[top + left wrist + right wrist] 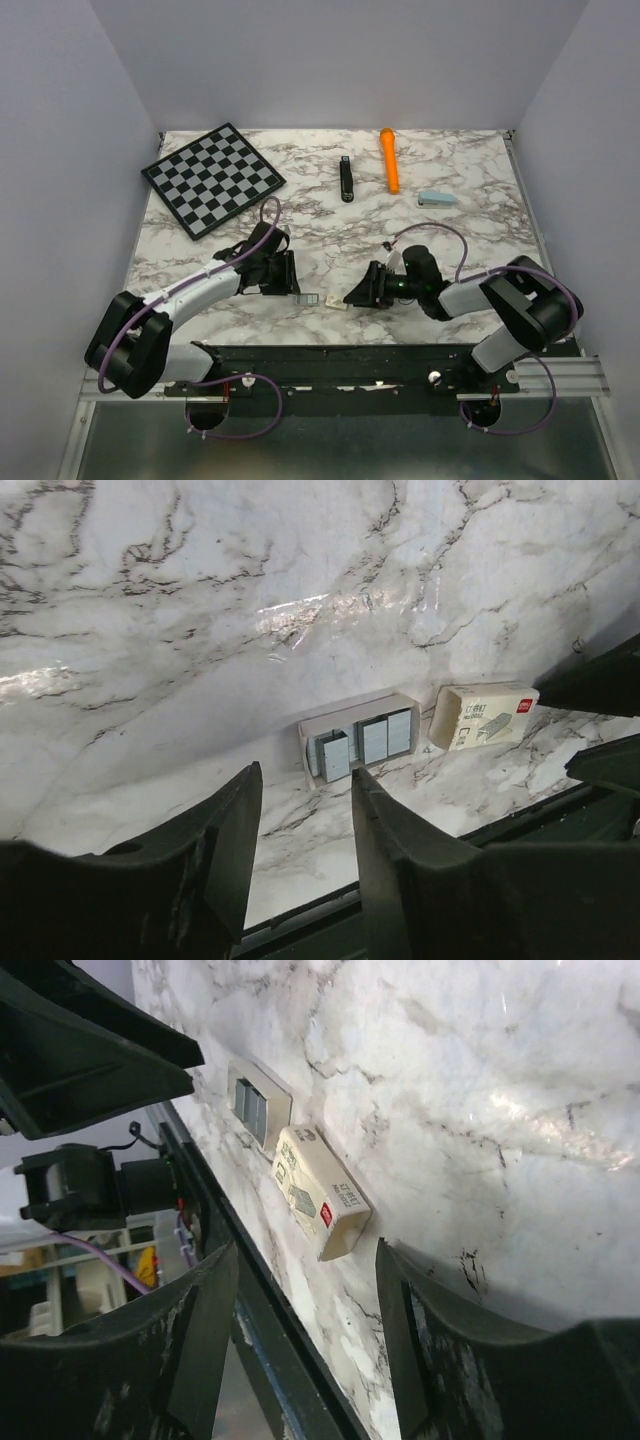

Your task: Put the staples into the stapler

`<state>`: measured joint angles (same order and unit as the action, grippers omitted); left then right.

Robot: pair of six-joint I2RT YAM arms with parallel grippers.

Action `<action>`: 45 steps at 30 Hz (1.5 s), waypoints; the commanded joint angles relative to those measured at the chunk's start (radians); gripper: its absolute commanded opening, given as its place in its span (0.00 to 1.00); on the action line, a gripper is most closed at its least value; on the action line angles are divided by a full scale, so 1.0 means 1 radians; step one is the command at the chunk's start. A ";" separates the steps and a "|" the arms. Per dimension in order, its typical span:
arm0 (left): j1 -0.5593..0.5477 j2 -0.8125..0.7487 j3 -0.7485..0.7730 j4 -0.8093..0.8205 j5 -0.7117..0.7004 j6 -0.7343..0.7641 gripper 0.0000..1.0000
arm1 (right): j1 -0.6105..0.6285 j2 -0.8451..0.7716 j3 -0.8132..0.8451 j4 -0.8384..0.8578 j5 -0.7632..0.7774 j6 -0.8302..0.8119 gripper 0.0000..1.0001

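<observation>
Since both claws are parted and hold nothing, the step in hand looks like picking up the staples. At far left the chessboard lies well clear and plays no part. The left claw hovers low over the counter, jaws moderately apart, aimed at the open tray just ahead, where the staples sit in short grey blocks side by side. To do this well, I would line the jaws across one block's narrow width and come down so the tips slip beside it without catching the tray wall. Then I would close gently, since a hard pinch could break the strip or flip the light tray. Just right of the tray lies the white box, near it but apart; the fingers should avoid it. Further right the right claw faces the box and tray, jaws wide and empty. It could steady the tray, or go and open the stapler. That lies shut, as far as I can tell, well apart at the back of the counter, left of the marker and blue box.
</observation>
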<state>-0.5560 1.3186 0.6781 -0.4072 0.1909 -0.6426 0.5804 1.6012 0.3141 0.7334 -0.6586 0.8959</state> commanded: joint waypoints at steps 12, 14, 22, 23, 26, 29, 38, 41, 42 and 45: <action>0.091 -0.401 0.087 -0.174 -0.330 0.083 0.99 | -0.048 -0.402 0.426 -1.017 0.779 -0.301 1.00; 0.105 -0.470 0.107 -0.182 -0.376 0.129 0.99 | -0.071 -0.389 0.529 -1.115 0.855 -0.305 1.00; 0.116 -0.636 0.138 -0.139 -0.594 0.329 0.99 | -0.237 -0.154 0.867 -1.347 1.036 -0.315 1.00; 0.116 -0.662 0.124 -0.125 -0.611 0.343 0.99 | -0.258 -0.129 0.894 -1.352 1.036 -0.324 1.00; 0.116 -0.705 0.065 -0.072 -0.639 0.380 0.99 | -0.350 -0.009 1.014 -1.370 0.984 -0.360 1.00; 0.116 -0.729 -0.005 -0.030 -0.639 0.377 0.99 | -0.428 0.105 1.134 -1.370 0.912 -0.439 1.00; 0.117 -0.694 -0.018 0.019 -0.674 0.412 0.99 | -0.510 0.328 1.332 -1.292 0.648 -0.955 0.91; 0.117 -0.702 -0.025 0.021 -0.703 0.414 0.99 | -0.514 0.356 1.335 -1.272 0.574 -1.127 0.92; 0.119 -0.705 -0.031 0.025 -0.708 0.416 0.99 | -0.517 0.364 1.342 -1.272 0.541 -1.161 0.93; 0.119 -0.714 -0.040 0.034 -0.716 0.420 0.99 | -0.521 0.410 1.391 -1.318 0.463 -1.279 0.93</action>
<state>-0.4442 0.6231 0.6579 -0.4049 -0.4732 -0.2451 0.0654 1.9564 1.6257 -0.5610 -0.0357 -0.1192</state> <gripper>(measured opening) 0.990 0.930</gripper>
